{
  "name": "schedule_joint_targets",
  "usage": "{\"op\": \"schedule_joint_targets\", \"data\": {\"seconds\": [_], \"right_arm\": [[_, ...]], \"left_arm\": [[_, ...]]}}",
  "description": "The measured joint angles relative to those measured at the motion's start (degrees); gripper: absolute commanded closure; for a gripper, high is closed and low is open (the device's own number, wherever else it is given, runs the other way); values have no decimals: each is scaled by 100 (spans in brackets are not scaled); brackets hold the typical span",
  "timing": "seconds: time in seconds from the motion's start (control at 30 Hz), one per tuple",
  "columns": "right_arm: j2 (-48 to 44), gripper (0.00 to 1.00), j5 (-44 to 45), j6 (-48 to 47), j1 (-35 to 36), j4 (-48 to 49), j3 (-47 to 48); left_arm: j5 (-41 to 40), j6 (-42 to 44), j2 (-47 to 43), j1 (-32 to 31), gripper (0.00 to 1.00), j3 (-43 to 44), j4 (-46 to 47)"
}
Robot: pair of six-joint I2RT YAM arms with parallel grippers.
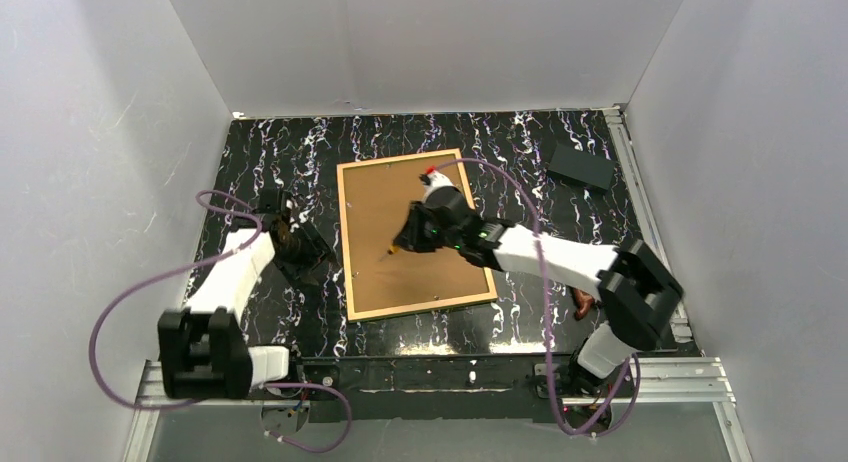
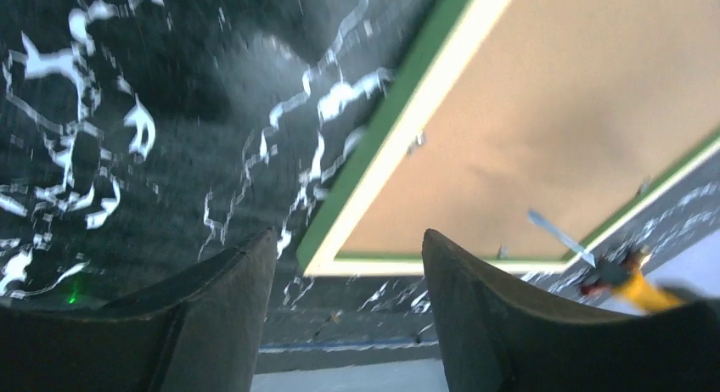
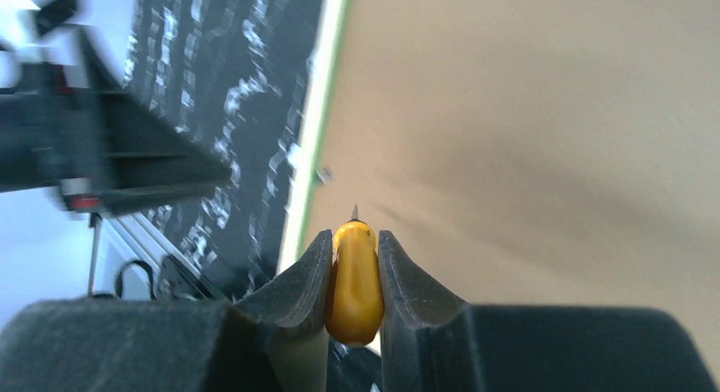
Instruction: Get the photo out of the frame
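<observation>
The frame lies face down on the black marbled table, its green edge around the brown fibreboard backing panel. The photo is hidden under the panel. My right gripper is over the panel and shut on a yellow-handled screwdriver. Its tip points at the panel near the frame's left edge. My left gripper is open and empty over the table just left of the frame; in the left wrist view the frame's near left corner lies between its fingers. The screwdriver also shows there.
A dark grey box lies at the back right of the table. A small brown object lies by the right arm's base. Small metal tabs sit along the frame's inner edge. White walls close in three sides.
</observation>
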Motion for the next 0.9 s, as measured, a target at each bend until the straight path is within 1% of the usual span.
{"op": "schedule_joint_targets", "data": {"seconds": [0.1,0.2,0.23,0.3,0.37,0.43,0.47,0.7,0.8,0.9], "right_arm": [[789,99,240,-129,192,116,973],[1191,99,293,-249,317,173,1497],[1263,99,284,-275,332,175,1578],[1453,99,289,-326,358,170,1781],[1600,99,297,-376,369,162,1891],[1714,99,361,-411,398,118,1961],[1766,99,389,-422,402,87,1989],[2022,99,509,-448,466,-184,2144],[2105,99,525,-485,531,-188,2236],[2168,99,479,-553,597,-190,2284]], "left_arm": [[-76,-173,990,251,36,179,385],[11,-179,1788,269,37,492,577],[83,-166,1941,271,36,603,634],[262,-125,2142,271,33,822,752],[431,-92,2251,271,29,973,933],[586,-98,2286,310,28,984,1088],[669,-116,2306,352,29,981,1154],[1038,-332,2835,494,45,988,1488],[1134,-380,3032,492,48,990,1565],[1189,-391,3101,492,53,990,1582]]}}
